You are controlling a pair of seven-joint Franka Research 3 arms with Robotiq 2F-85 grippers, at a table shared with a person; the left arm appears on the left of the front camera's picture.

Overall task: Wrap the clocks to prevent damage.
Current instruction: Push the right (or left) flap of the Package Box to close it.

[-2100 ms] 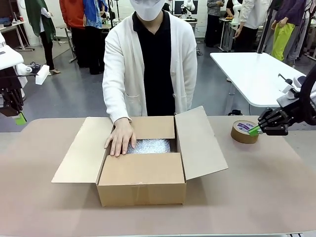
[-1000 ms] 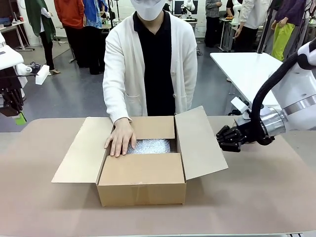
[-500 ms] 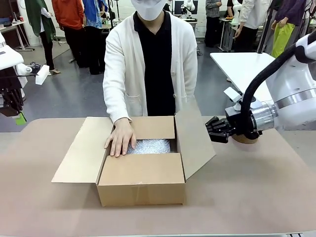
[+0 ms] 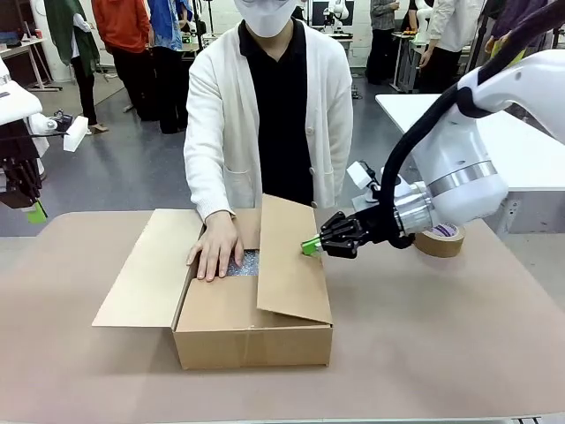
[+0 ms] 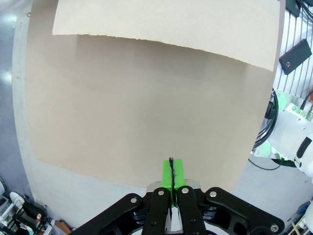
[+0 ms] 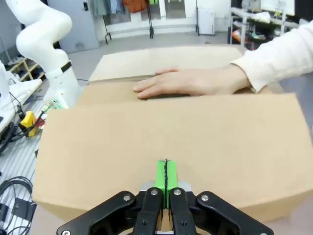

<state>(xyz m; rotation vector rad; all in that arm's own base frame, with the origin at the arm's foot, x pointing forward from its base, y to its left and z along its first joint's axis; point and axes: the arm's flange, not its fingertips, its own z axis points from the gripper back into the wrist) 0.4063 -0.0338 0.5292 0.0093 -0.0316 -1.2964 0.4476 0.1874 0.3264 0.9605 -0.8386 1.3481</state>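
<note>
Right gripper (image 4: 309, 246): my 2 fingers are pressed together and hold nothing, tip touching the outer face of the right flap (image 4: 287, 265), which tilts over the cardboard box (image 4: 252, 334) at mid-table. Bubble wrap (image 4: 248, 261) lies inside. A person's hand (image 4: 214, 249) rests on the box's left inner edge. Left gripper (image 4: 36, 212): pressed together, empty, at the table's left end.

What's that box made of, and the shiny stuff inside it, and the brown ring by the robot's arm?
Box: matte brown cardboard, going by its folded flaps and raw edges. Filling: probably clear plastic bubble wrap, glinting and bumpy, though little of it shows. Ring: likely a roll of glossy brown packing tape, with a printed label inside.
</note>
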